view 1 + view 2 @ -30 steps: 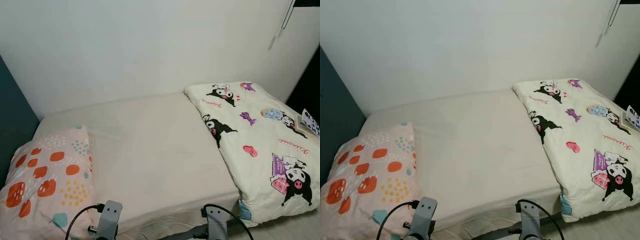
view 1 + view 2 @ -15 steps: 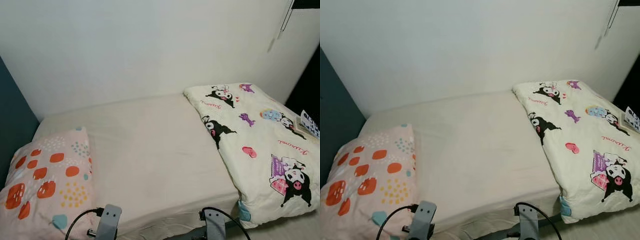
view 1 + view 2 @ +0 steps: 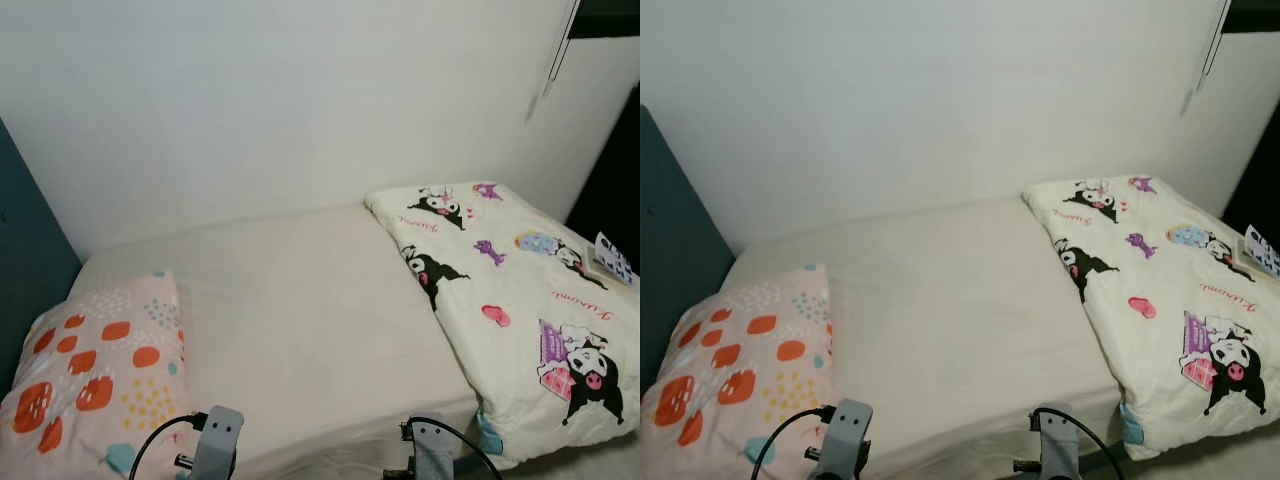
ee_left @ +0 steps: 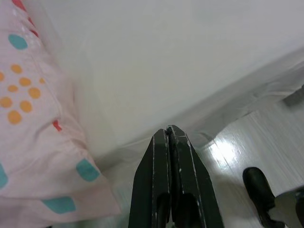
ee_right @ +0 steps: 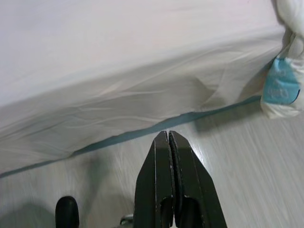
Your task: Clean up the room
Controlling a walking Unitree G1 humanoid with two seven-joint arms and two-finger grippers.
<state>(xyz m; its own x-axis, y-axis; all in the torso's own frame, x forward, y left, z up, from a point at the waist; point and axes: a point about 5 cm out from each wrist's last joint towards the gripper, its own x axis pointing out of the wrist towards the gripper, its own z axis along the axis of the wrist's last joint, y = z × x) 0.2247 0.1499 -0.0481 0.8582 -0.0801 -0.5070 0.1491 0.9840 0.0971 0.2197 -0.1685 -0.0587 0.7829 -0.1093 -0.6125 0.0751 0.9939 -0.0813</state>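
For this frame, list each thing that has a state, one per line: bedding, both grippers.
pillow: lying flat at the bed's left end
quilt: folded, lying on the bed's right end
bed sheet: bare in the middle
left gripper: shut, empty, near the bed's edge
right gripper: shut, empty, above the floor

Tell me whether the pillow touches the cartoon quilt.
Apart. The left eye view shows a wide stretch of bare sheet between the pillow and the quilt.
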